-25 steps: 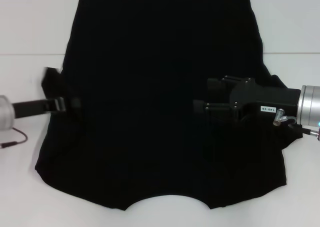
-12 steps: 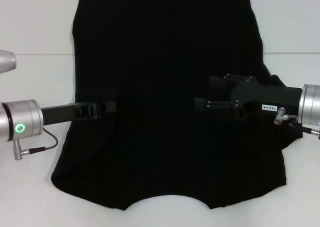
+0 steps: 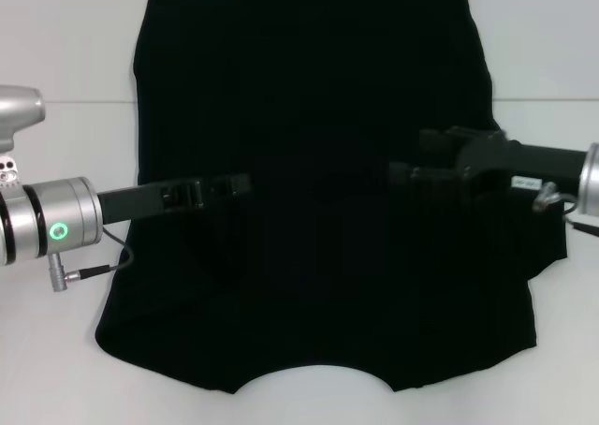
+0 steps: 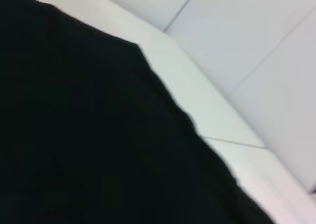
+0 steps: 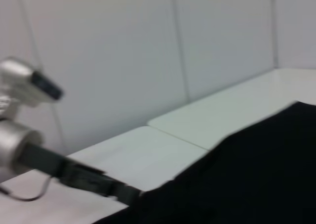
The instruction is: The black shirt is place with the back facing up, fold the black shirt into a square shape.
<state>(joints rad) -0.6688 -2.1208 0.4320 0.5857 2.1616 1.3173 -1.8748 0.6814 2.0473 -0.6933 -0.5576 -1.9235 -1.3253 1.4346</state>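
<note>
The black shirt (image 3: 318,182) lies flat on the white tabletop (image 3: 56,51). Left gripper (image 3: 245,183) and right gripper (image 3: 398,174) reach over its middle; left jaws just opening, right jaws open. Recommend laying each folded side flat, edges parallel.
</note>
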